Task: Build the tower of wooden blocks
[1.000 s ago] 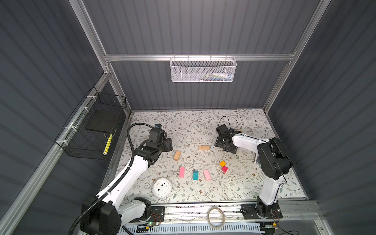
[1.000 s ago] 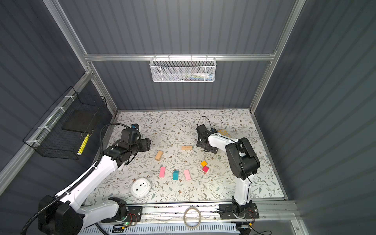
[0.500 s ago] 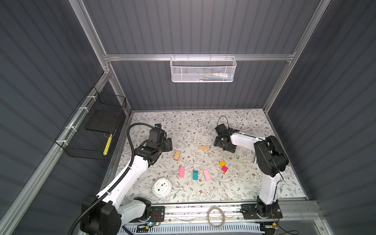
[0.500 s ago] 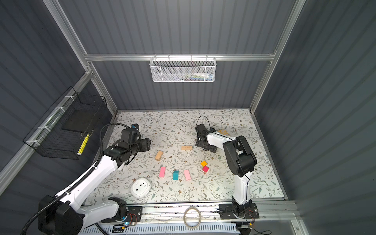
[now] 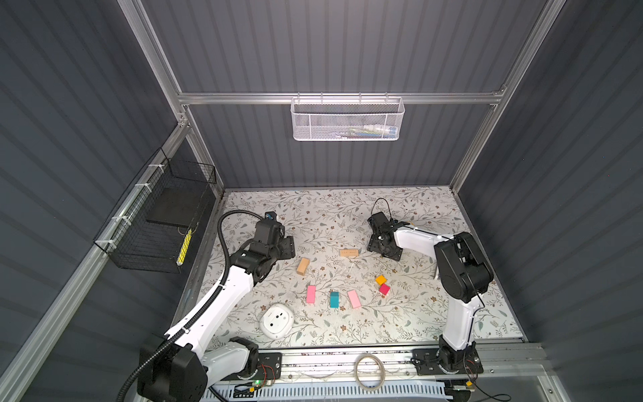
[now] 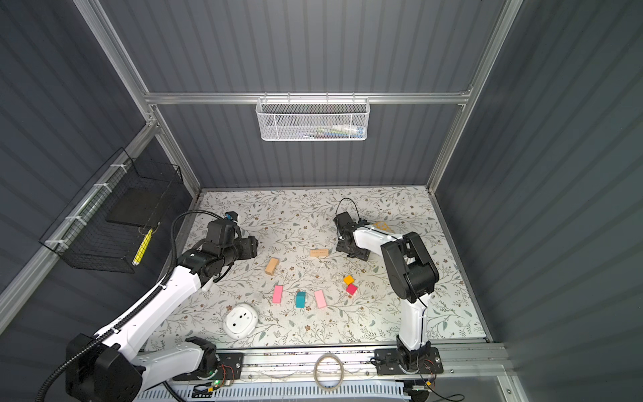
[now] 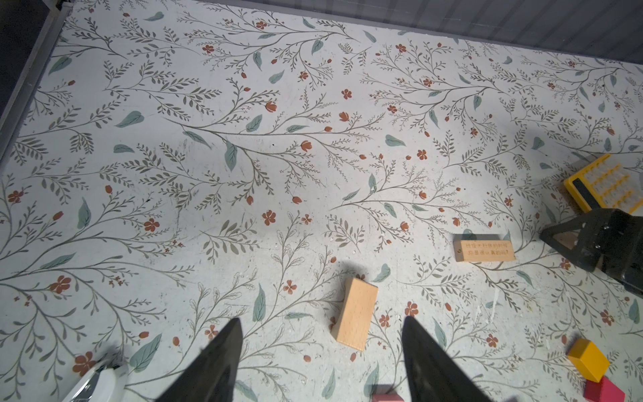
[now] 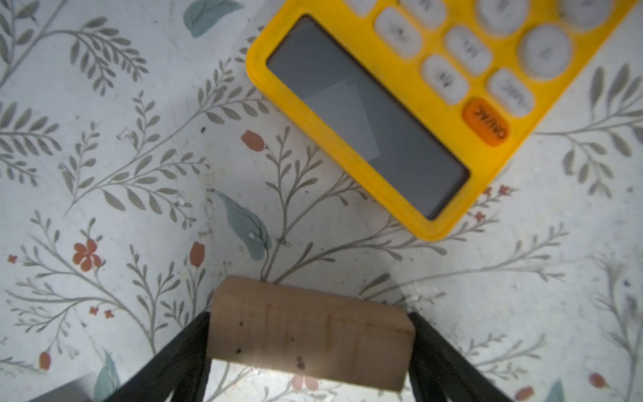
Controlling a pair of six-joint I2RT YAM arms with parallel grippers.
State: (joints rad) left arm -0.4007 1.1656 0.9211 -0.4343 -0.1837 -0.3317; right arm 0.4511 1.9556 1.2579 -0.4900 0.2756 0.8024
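right gripper [image 8: 309, 315] has both black fingers against the short ends of a tan bar [image 8: 309, 334], closing on it but not yet holding it, low over the floral table [image 8: 104, 209]. the yellow calculator [image 8: 365, 132] lies near, apart from the bar. in both top views this gripper sits right of centre, in the upper half of the table.

left gripper [image 7: 320, 319] hangs over the table with its fingers well apart and nothing between them.

the other wood blocks lie loose and flat – none is stacked. in a top view the second tan bar [image 5: 303, 266] is left of centre and the lettered tan bar [image 5: 349, 253] is at centre, both between the two grippers. lower in the frame runs a row: left pink slab [image 5: 311, 294], teal peaked block [image 5: 334, 299], right pink slab [image 5: 354, 298]. right of that row the orange cube [image 5: 381, 279] sits just beside the red cube [image 5: 384, 289]. the white round device [image 5: 277, 321] lies at lower left.
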